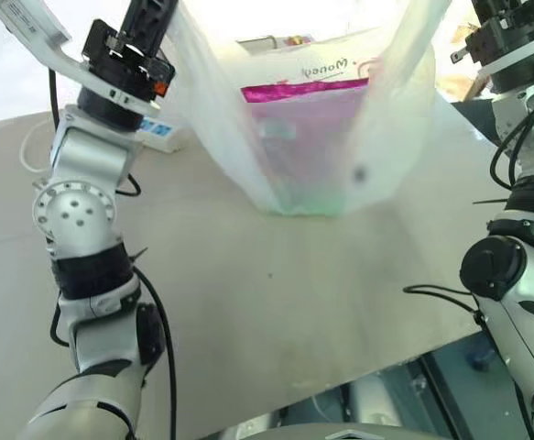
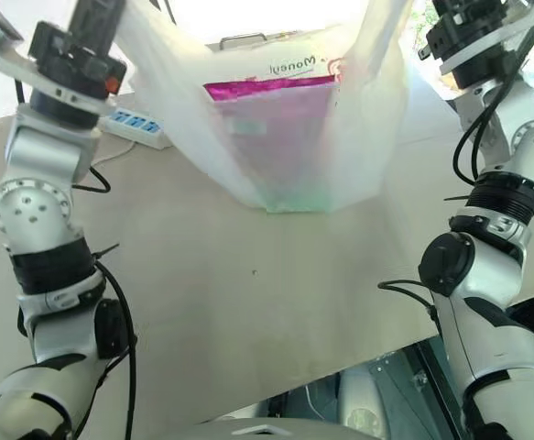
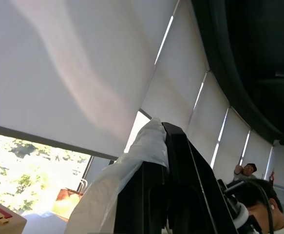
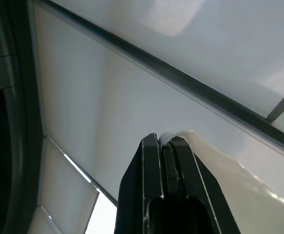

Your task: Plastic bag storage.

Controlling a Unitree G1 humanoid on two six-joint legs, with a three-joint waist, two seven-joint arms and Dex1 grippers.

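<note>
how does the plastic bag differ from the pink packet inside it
The plastic bag is large, white and see-through; the pink packet is smaller, shiny and coloured. The bag is held up by the left gripper and right gripper, each shut on part of the bag's top, while the packet is gripped by neither and sits inside the bag. The bag carries red printed lettering near its top; the packet shows a bright magenta band along its top edge. Both look like thin, flexible packaging.
</note>
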